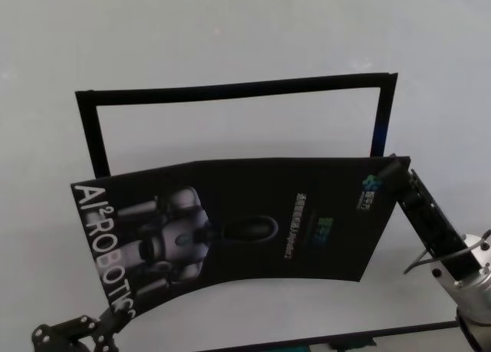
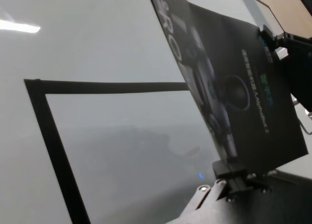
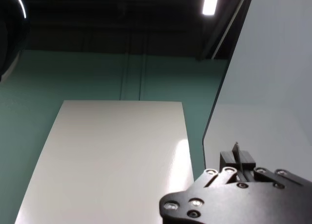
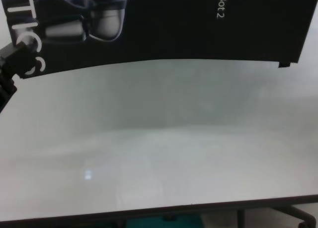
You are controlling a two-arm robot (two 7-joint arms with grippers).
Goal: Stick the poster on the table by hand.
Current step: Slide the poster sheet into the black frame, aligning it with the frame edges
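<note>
The left pincer (image 2: pixel 239 177), black and boxy, is clamped on the near left corner of the large glossy black poster (image 1: pixel 253 222) with its silver-grey robot picture; the right pincer (image 1: pixel 399 172) is clamped on the far right corner. Between them the sheet hangs bowed above the wide white glossy desk (image 4: pixel 164 148), not yet touching it. A black tape rectangle (image 1: pixel 230 90) marks the spot beyond. Judging from this, only lifting is done; lowering, aligning and pressing remain. Open desk surrounds the frame on all sides.
</note>
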